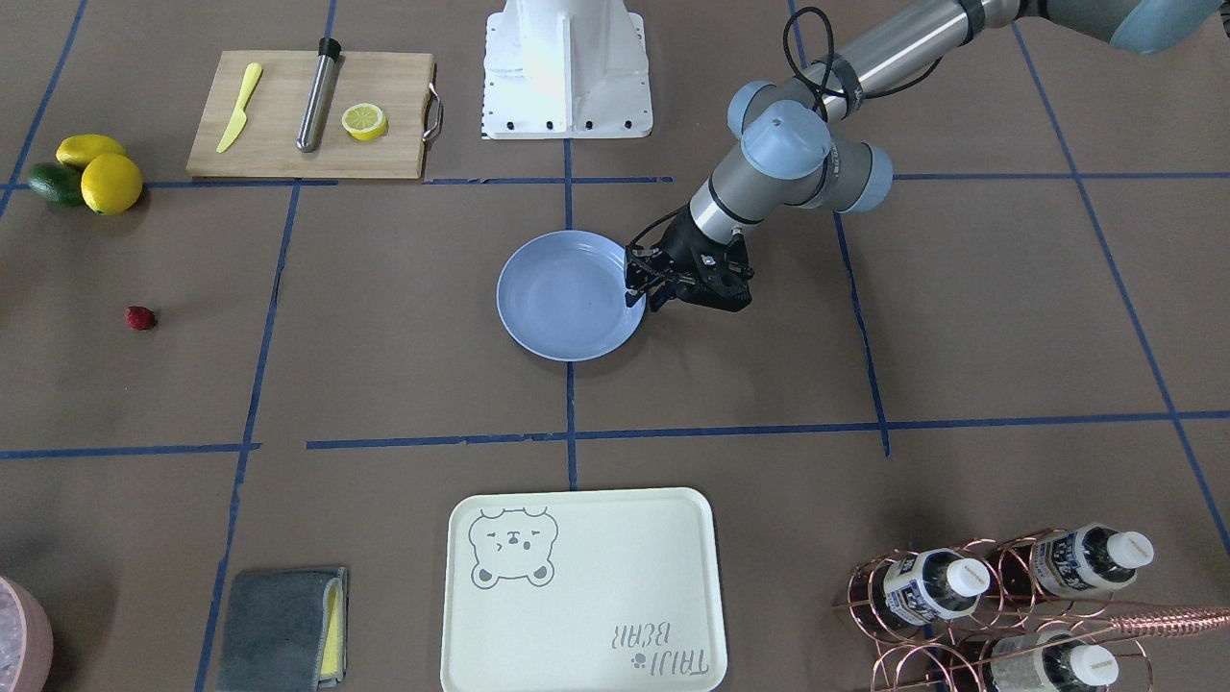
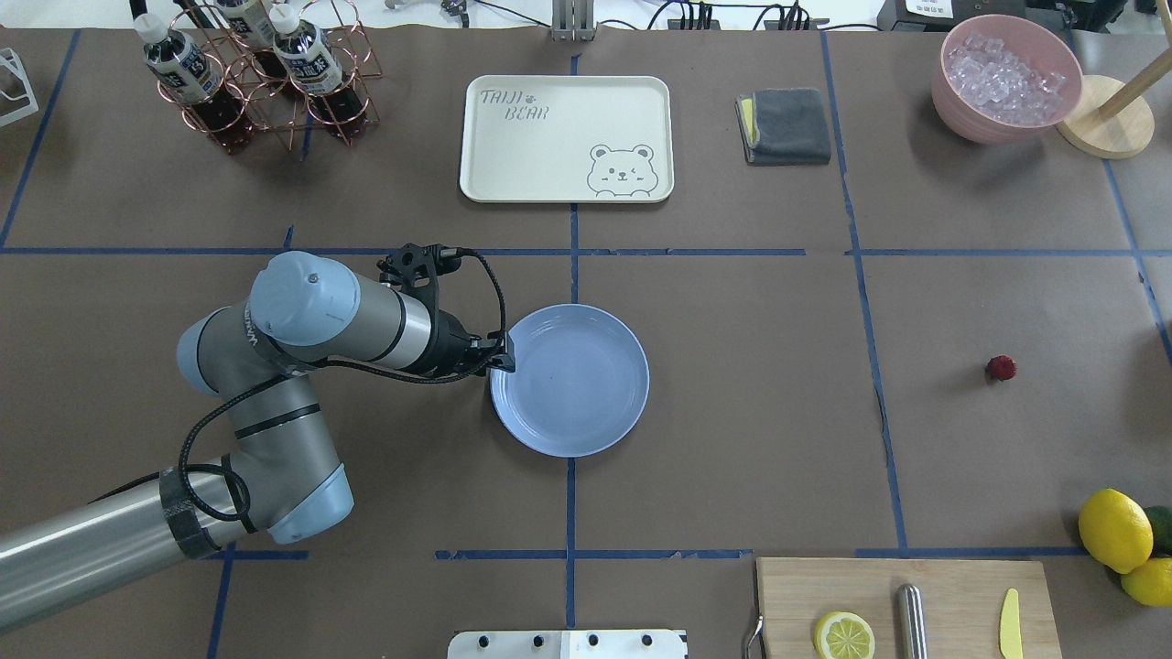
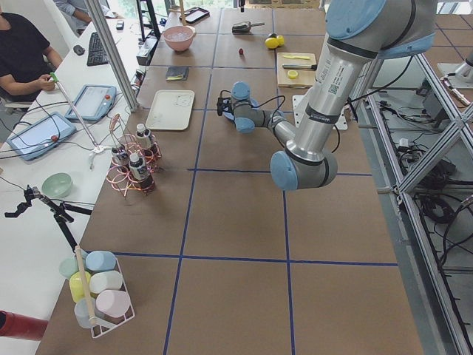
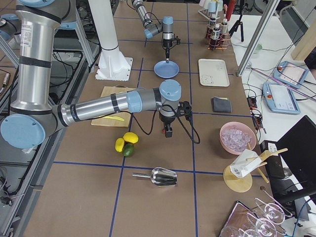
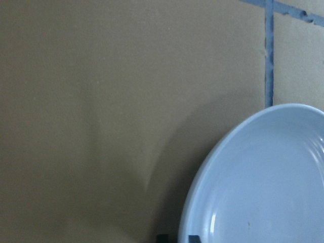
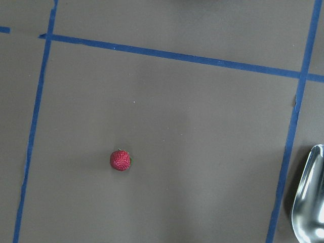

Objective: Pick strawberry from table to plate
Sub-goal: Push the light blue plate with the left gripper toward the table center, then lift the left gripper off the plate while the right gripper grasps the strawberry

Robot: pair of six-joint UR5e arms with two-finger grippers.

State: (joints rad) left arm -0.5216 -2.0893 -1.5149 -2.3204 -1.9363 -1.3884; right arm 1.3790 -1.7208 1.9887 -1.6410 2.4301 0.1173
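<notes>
A small dark red strawberry (image 1: pixel 140 318) (image 2: pixel 1001 368) lies alone on the brown table (image 1: pixel 404 317). It also shows left of centre in the right wrist view (image 6: pixel 120 160). The pale blue plate (image 1: pixel 562 308) (image 2: pixel 586 394) (image 5: pixel 263 187) rests empty at the table's middle, far from the berry. My left gripper (image 1: pixel 636 288) (image 2: pixel 504 360) points down at the plate's rim, opening around it with one finger inside and one outside. My right gripper (image 4: pixel 168 132) shows in the exterior right view and at the top edge of the exterior left view, hanging above the table; I cannot tell whether it is open or shut.
A cutting board (image 1: pixel 312 115) carries a lemon half, a yellow knife and a metal rod. Lemons and an avocado (image 1: pixel 86 173) lie near the strawberry. Also on the table: a bear tray (image 1: pixel 581 591), a bottle rack (image 1: pixel 999 605), a grey cloth (image 1: pixel 279 630), an ice bowl (image 2: pixel 1007 78), a metal scoop (image 6: pixel 310 197).
</notes>
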